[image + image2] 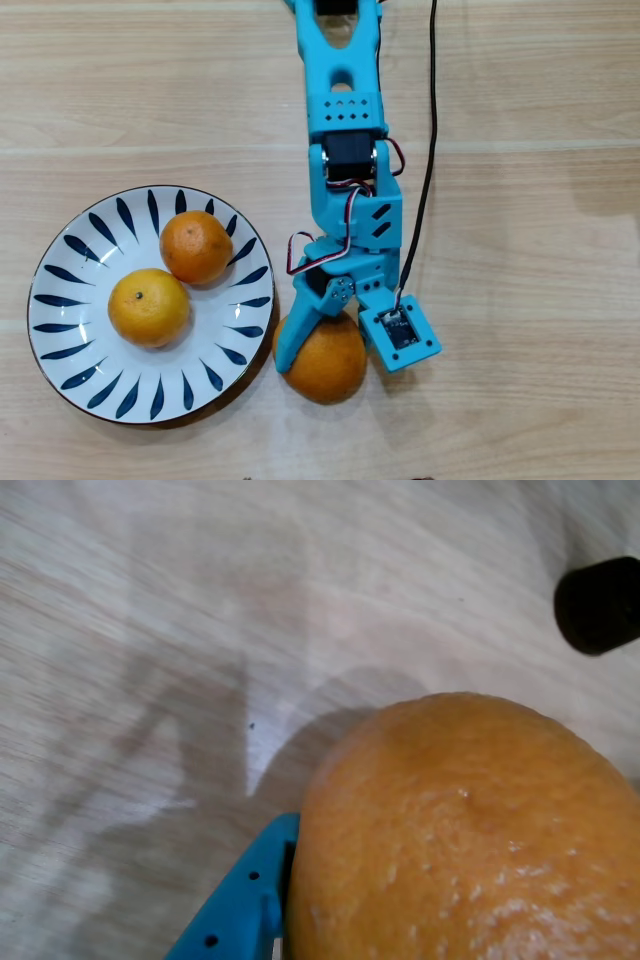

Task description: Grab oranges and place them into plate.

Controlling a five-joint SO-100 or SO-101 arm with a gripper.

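Plate [60,330]: holds two small oranges [196,246], touching.
Large orange [325,358]: on worktop [530,250], just beside plate.
Gripper [322,345]: grasping large orange.

A pale wood-grain table [540,250] fills the whole overhead view, its grain running from nine o'clock to three o'clock, with two faint seams crossing the surface in the same direction. Light is soft and even, brightest toward three o'clock. In the wrist view the same wood [150,630] looks greyer, with a glossy sheen near the centre and blurred shadows stretching toward seven o'clock.
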